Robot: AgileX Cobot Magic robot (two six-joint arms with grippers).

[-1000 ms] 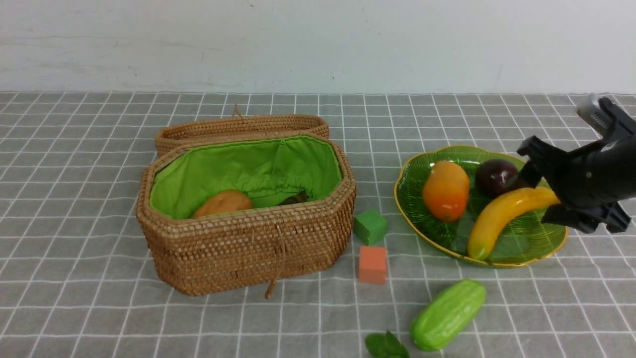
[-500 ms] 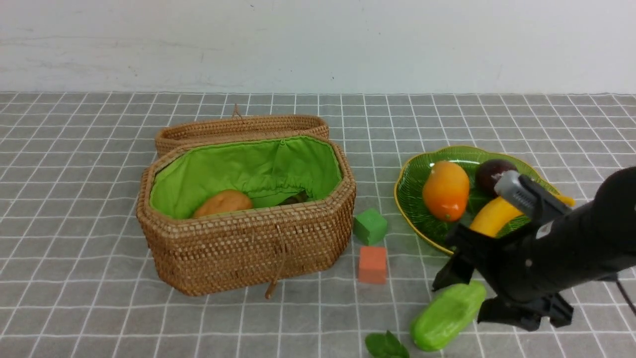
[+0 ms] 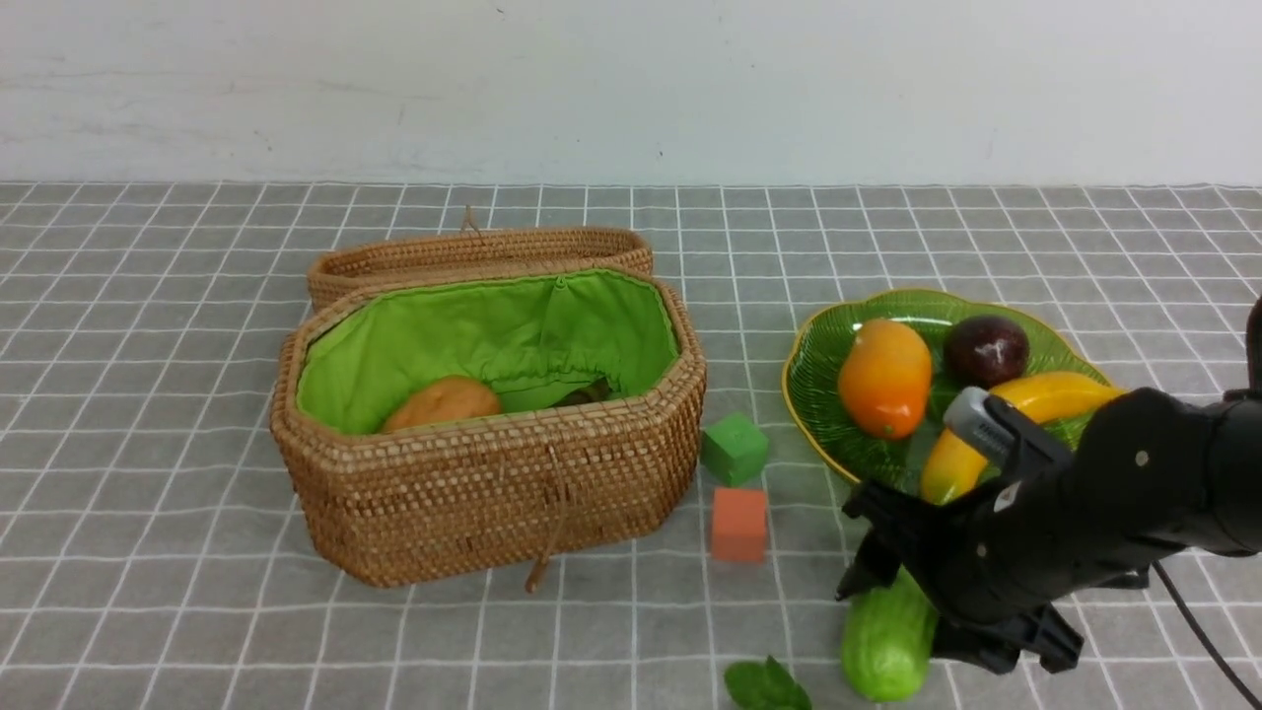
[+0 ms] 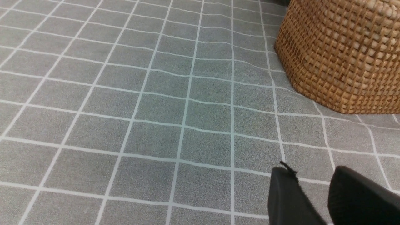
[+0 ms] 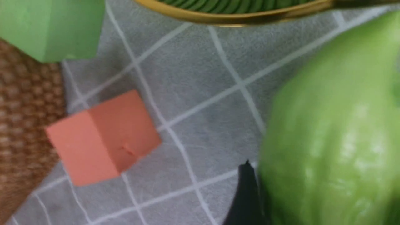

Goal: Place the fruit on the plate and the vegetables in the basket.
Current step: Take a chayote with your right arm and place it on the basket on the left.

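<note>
Right pincer (image 3: 892, 602) low over the surface's front-right area, straddling the upper end of the bumpy green cucumber (image 3: 887, 646); jaws look spread w/ one black fingertip (image 5: 248, 193) right against the cucumber's skin, but whether they've actually bitten yet can't be told: the other finger is hidden & the wrist view is blurred. Cucumber lies on the grey checked cloth near the surface's front edge, just in front of the green glass plate (image 3: 818, 434). To do this pick well, in my judgement: centre the jaws across the cucumber's narrow width, not its length; seat them past the widest bulge before squeezing, since the glossy skin could squirt out; lift straight up before swinging left. Beside it, the leafy sprig (image 3: 767, 685) at the front edge, not touched. Orange cube (image 3: 739, 525) & green cube (image 3: 735, 449) sit btwn plate and wicker basket (image 3: 493, 513); the carry should pass above them. Plate holds mango (image 3: 884, 378), dark plum-like ball (image 3: 986, 350) & banana (image 3: 1025, 414), so fruit looks done. Basket, left of centre, lid back, shows an orange-tan bulb (image 3: 444, 402) on its green lining. Left pincer (image 4: 315, 200) idles over bare cloth near the basket's wall, jaws slightly parted, holding nothing.
</note>
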